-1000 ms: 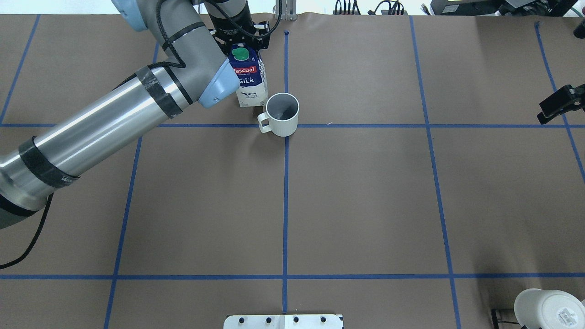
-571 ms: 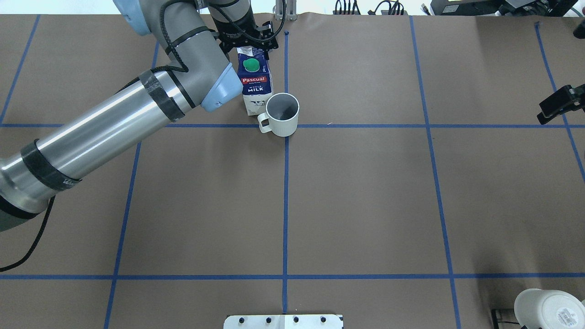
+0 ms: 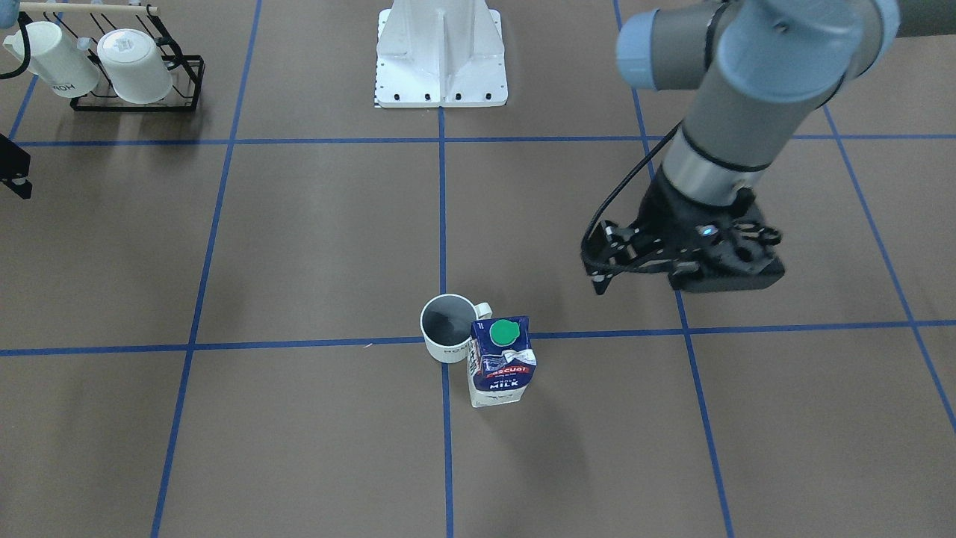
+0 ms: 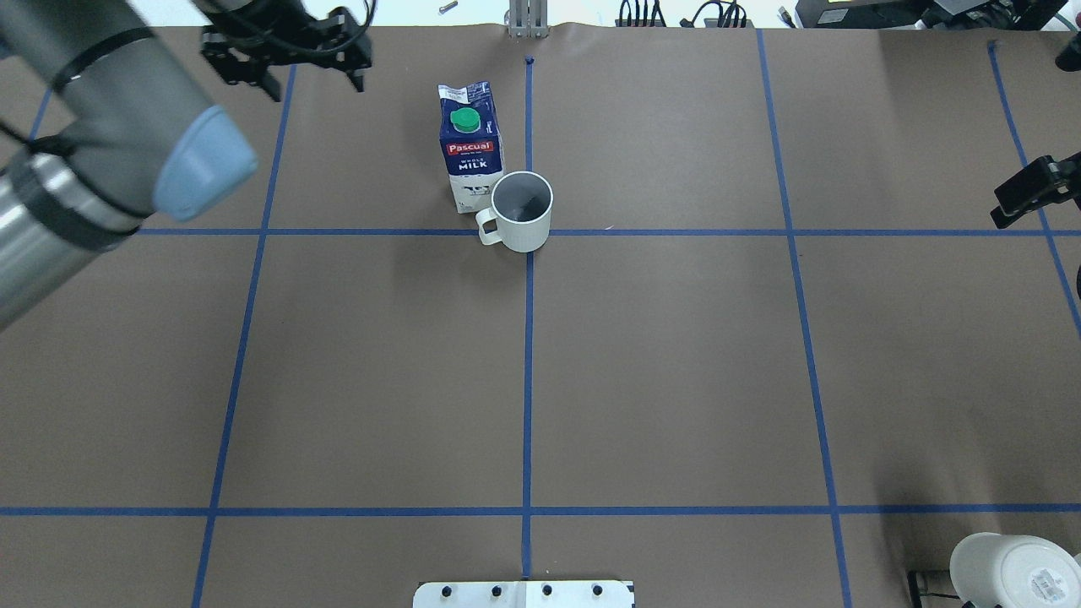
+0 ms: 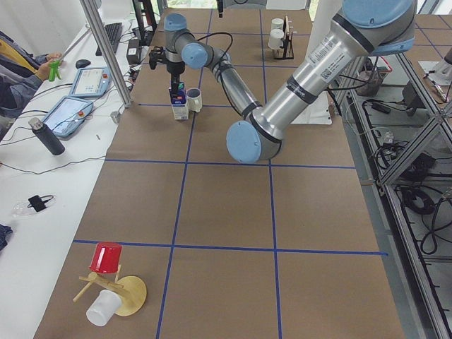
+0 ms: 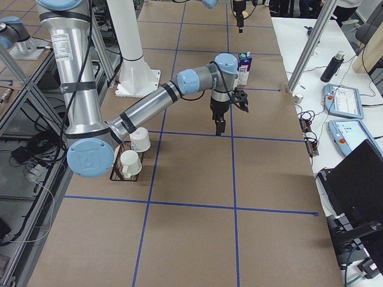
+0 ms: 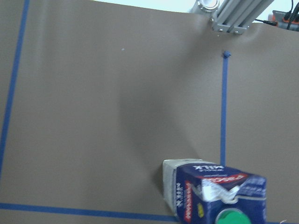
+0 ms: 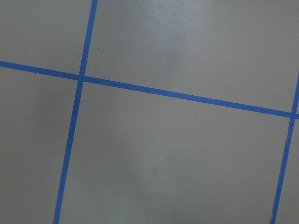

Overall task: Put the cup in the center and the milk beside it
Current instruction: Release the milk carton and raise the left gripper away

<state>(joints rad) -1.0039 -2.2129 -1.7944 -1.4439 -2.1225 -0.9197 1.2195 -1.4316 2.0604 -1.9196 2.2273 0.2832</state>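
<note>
Brown taped table point(image 4: 676, 380): the milk point(image 4: 470, 152) stands just beside the cup point(image 4: 522, 211), both apart from the spread, empty left gripper point(image 4: 315, 83). The left wrist view catches the milk, the right wrist view only tape point(image 8: 177, 95). The right gripper is open and empty.

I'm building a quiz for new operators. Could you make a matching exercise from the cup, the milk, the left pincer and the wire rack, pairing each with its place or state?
Things:
1. cup
2. milk
3. left pincer
4. wire rack

Places or states:
A. holds two white mugs
B. open, holding nothing
C. upright, green cap on top
D. at a crossing of blue tape lines, dark inside

Pairs: 1-D, 2-C, 3-B, 4-A.
</note>
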